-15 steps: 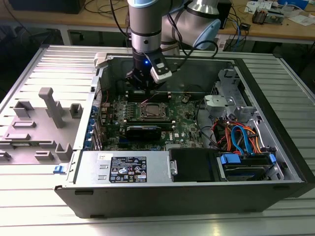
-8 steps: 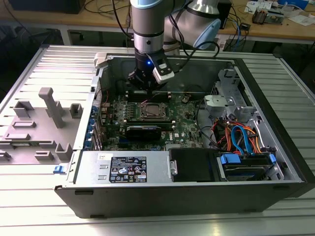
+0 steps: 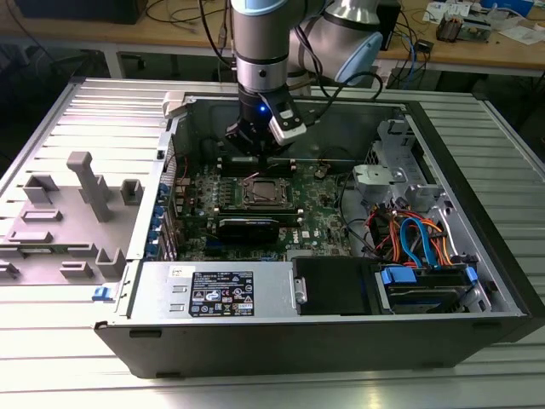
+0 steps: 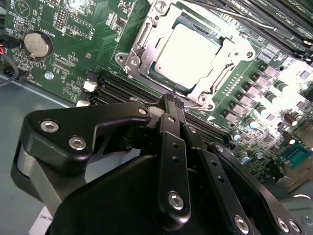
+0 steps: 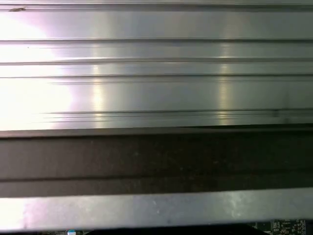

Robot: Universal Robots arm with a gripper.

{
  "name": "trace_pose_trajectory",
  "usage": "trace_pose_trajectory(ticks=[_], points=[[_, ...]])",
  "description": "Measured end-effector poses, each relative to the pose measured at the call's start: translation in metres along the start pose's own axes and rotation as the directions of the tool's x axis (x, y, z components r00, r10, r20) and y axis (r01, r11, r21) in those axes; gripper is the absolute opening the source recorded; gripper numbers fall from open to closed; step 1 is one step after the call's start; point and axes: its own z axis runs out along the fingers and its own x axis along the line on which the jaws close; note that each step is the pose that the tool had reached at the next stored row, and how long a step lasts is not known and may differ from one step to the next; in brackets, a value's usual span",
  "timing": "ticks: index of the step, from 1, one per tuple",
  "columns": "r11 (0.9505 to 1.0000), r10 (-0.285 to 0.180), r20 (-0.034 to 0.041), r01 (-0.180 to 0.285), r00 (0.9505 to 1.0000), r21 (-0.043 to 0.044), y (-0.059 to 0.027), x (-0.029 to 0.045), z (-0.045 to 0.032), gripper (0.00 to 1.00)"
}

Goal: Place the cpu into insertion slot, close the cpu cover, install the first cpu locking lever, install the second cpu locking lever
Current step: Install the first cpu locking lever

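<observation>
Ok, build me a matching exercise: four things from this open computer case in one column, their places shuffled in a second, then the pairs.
1. cpu
2. cpu cover
3. end effector
4. blue cables

a. at the case's end on the exterior view's right
b. lying flat inside the silvery frame
c. poised above the green motherboard
d. framing the chip's edges

Pairs: 1-b; 2-d; 3-c; 4-a

green motherboard (image 4: 98,44) speckled with small parts; dull silver-grey cpu (image 4: 188,54), shinier silvery cpu cover (image 4: 142,49); matte black gripper (image 4: 174,104); blue and orange cables (image 3: 420,234) at the exterior view's lower right; ribbed silver table (image 3: 94,111).
</observation>
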Motion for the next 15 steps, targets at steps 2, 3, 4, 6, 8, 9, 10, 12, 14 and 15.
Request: trace_pose_trajectory(ticks=[2,3,4,6,8,9,10,12,14,15], points=[[1.0000,0.000,0.0001,0.000,1.0000,0.0000,0.0007,-0.0028,0.0012,0.11],[1.0000,0.000,0.0000,0.000,1.0000,0.0001,0.0009,-0.0037,0.0015,0.11],[1.0000,0.000,0.0000,0.000,1.0000,0.0003,0.0012,-0.0054,0.0023,0.11],[1.0000,0.000,-0.0001,0.000,1.0000,0.0005,0.0016,-0.0079,0.0040,0.11],[1.0000,0.000,0.0000,0.000,1.0000,0.0004,0.0017,-0.0089,0.0050,0.11],[1.0000,0.000,0.0000,0.000,1.0000,0.0004,0.0017,-0.0092,0.0057,0.11],[1.0000,0.000,0.0000,0.000,1.0000,0.0004,0.0017,-0.0096,0.0062,0.11],[1.0000,0.000,0.0000,0.000,1.0000,0.0004,0.0018,-0.0110,0.0075,0.11],[1.0000,0.000,-0.0001,0.000,1.0000,0.0005,0.0019,-0.0129,0.0086,0.11],[1.0000,0.000,0.0000,0.000,1.0000,0.0004,0.0019,-0.0140,0.0094,0.11]])
